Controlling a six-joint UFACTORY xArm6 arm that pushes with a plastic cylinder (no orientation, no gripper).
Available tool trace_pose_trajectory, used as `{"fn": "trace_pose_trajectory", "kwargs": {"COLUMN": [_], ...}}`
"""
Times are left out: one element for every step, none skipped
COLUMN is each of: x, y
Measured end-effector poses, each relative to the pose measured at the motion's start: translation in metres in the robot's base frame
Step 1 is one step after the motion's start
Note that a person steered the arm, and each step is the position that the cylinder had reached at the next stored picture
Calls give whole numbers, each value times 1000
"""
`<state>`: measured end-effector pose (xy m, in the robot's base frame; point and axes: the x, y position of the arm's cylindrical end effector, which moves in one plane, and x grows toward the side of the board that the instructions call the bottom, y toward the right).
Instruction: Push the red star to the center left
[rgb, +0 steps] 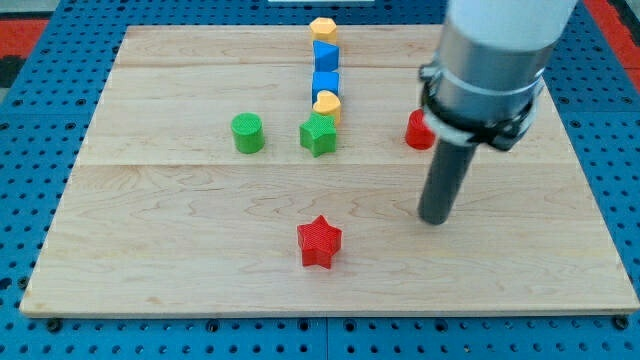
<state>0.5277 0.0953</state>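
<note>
The red star (319, 242) lies on the wooden board (150, 230), below the board's middle. My tip (435, 219) stands on the board to the star's right and slightly higher in the view, well apart from it. The rod rises to the large grey arm body at the view's top right.
A green cylinder (247, 132) and a green star (318, 134) sit above the red star. A column runs up from the green star: a yellow block (327, 104), a blue block (326, 83), a blue block (325, 54) and a yellow hexagon (323, 28). A red block (417, 130) is partly hidden behind the arm.
</note>
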Motion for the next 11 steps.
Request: {"fn": "trace_pose_trajectory", "kwargs": {"x": [24,37,28,3,-42,-15,-5,-5,9,-18,-61], "y": [-69,-82,-165,-226,-273,-259,-287,-313,-327,-339,-324]}}
